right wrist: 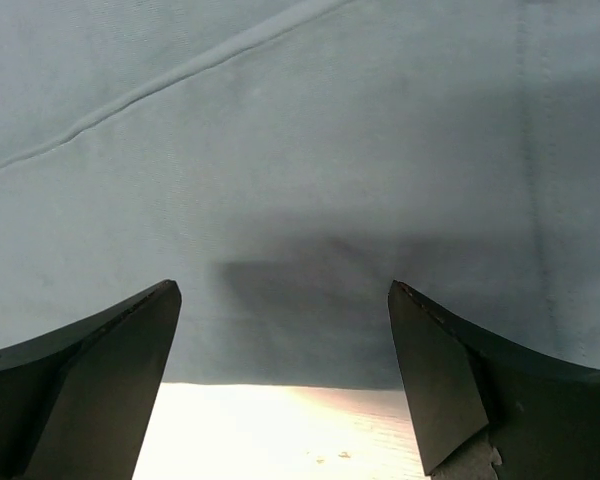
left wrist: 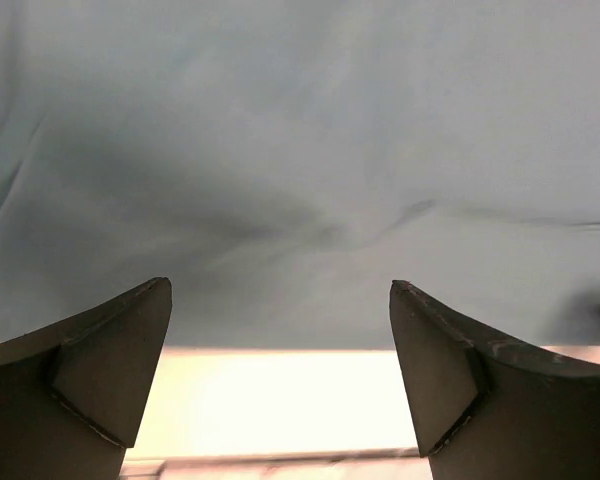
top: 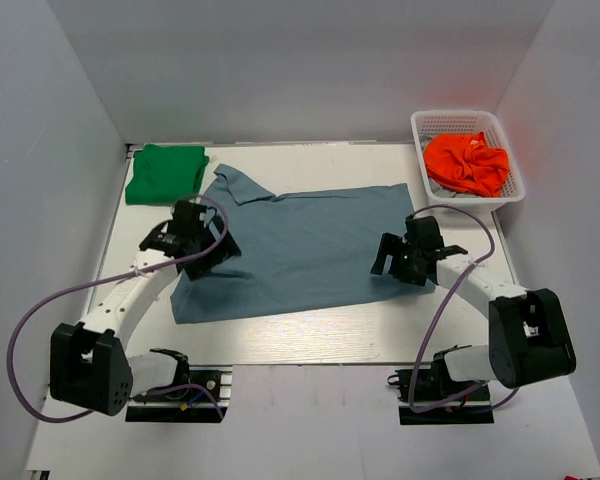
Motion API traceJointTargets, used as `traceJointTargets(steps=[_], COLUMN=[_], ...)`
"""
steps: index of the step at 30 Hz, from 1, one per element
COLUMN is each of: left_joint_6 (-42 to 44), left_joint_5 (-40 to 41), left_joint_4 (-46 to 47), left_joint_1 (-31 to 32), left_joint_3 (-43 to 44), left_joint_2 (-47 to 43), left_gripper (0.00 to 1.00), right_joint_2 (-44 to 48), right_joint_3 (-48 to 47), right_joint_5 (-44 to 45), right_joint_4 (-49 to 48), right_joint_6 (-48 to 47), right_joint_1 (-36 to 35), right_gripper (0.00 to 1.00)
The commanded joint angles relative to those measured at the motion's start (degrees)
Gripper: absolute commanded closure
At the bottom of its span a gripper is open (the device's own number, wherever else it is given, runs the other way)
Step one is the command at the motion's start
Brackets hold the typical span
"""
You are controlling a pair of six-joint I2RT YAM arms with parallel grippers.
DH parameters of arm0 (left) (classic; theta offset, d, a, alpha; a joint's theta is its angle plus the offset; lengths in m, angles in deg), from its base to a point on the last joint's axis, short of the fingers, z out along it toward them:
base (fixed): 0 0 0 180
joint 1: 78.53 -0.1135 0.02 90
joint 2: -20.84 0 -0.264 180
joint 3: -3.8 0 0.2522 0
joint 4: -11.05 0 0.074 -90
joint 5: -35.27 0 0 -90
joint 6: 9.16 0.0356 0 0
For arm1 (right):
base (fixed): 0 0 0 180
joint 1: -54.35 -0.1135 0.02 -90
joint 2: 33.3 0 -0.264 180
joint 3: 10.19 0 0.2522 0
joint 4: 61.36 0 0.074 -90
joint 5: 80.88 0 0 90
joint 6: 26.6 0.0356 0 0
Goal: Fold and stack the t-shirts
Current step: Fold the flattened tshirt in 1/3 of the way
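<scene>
The slate-blue t-shirt lies spread flat in the middle of the table, collar toward the far left. The green t-shirt lies folded at the far left corner. My left gripper is open and empty at the blue shirt's left edge; the left wrist view shows the shirt's edge just beyond the fingertips. My right gripper is open and empty at the shirt's right edge; the right wrist view shows the blue cloth with a seam line ahead of the open jaws.
A white basket at the far right holds orange cloth. White walls enclose the table on three sides. Purple cables loop beside both arms.
</scene>
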Motion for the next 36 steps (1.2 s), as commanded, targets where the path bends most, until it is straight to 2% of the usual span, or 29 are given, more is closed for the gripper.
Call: traceJointTargets(steps=[1, 4, 7, 8, 13, 17, 19, 20, 23, 24, 31, 32, 33, 36], left_joint_6=[3.82, 4.71, 6.20, 6.20, 5.15, 4.53, 4.01, 4.01, 4.01, 4.01, 5.85, 6.46, 6.47, 6.99], left_joint_5=[-2.23, 0.75, 1.90, 1.90, 5.41, 11.64, 12.18, 12.18, 12.71, 12.71, 13.76, 13.77, 13.24, 12.54], left_joint_4=[7.60, 6.31, 5.24, 5.94, 9.03, 6.57, 6.56, 6.56, 5.78, 5.77, 3.92, 3.40, 3.40, 3.40], left_joint_1=[0.31, 0.31, 0.83, 0.84, 2.06, 3.21, 3.21, 3.73, 4.26, 4.27, 4.79, 4.79, 4.79, 5.32], left_joint_3=[6.15, 10.71, 14.50, 14.51, 14.50, 15.12, 15.12, 15.12, 15.90, 16.61, 20.30, 21.00, 21.01, 21.01], left_joint_2=[1.92, 10.26, 18.97, 20.56, 27.15, 29.27, 29.88, 30.76, 32.52, 33.57, 36.56, 37.18, 37.18, 37.18], left_gripper=[0.00, 0.00, 0.13, 0.22, 0.37, 0.38, 0.40, 0.45, 0.52, 0.58, 0.59, 0.63, 0.77, 0.94], right_joint_2=[-1.99, -5.24, -7.44, -7.62, -9.91, -10.61, -11.05, -11.05, -11.31, -11.14, -10.79, -10.70, -10.70, -10.09], right_joint_3=[-3.59, -4.91, -5.70, -5.88, -6.49, -6.58, -6.75, -6.84, -7.02, -7.02, -6.76, -6.67, -6.49, -6.05], right_joint_5=[-3.29, -3.47, -2.86, -2.68, -2.50, -1.98, -1.63, -1.45, -1.19, -0.75, 0.57, 0.57, 0.75, 1.27], right_joint_4=[0.15, 0.07, 0.33, -0.19, -0.37, -0.20, -0.02, 0.15, 0.51, 0.68, 1.12, 1.21, 1.12, 0.95], right_joint_6=[-2.68, -2.42, -1.98, -1.81, -1.37, -1.37, -1.19, -1.19, -1.02, -1.01, -0.93, -0.93, -1.01, -0.93], right_joint_1=[-0.07, -0.16, 0.10, 0.02, 0.02, 0.19, 0.10, 0.19, 0.10, 0.10, 0.19, 0.19, 0.19, 0.10], right_gripper=[0.10, 0.10, 0.10, 0.10, 0.10, 0.10, 0.10, 0.10, 0.10, 0.10, 0.10, 0.10, 0.10, 0.10])
